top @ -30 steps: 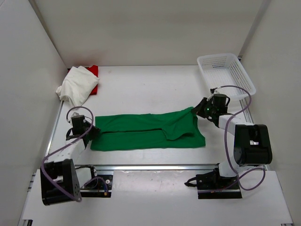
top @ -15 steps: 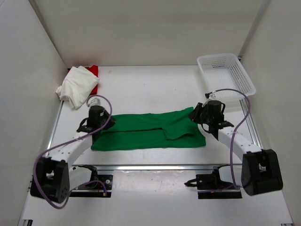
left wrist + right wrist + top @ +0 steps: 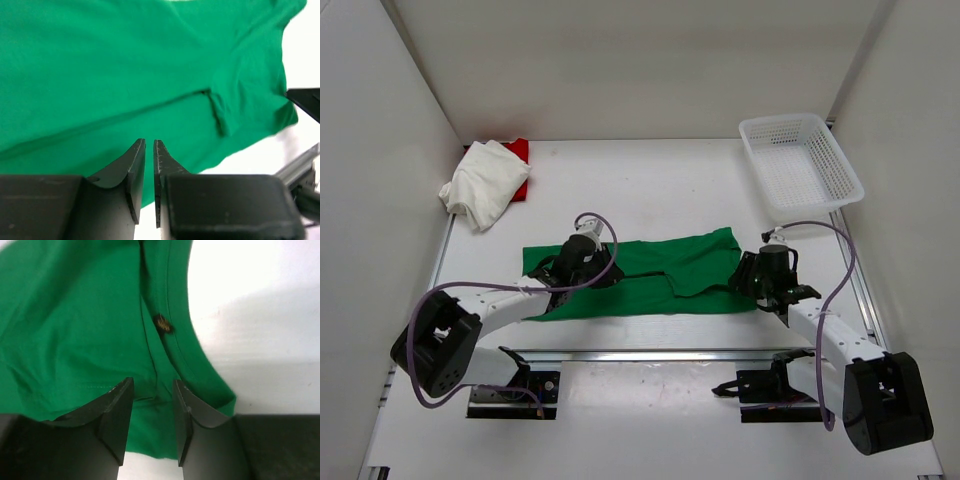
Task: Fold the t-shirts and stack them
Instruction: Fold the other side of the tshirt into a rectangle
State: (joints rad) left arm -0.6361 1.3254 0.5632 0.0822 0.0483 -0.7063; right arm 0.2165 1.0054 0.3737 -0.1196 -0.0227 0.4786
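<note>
Green t-shirt (image 3: 690, 265) lies spread near the front edge of the worktop (image 3: 650, 190), beneath both grippers. Left gripper (image 3: 148, 145) is over its left half, jaws narrow and empty; right gripper (image 3: 152, 385) is over its right edge, jaws parted and empty. Open worktop extends behind it to the white t-shirt (image 3: 485, 185) at far left.

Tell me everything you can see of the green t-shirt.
The green t-shirt is plain soft cloth, bright green, folded lengthwise into a long band lying flat and slightly wrinkled on the white table. A sleeve is folded over right of centre. The left pincer hangs over its left half, the right pincer, open, over its right end; contact cannot be told.
</note>
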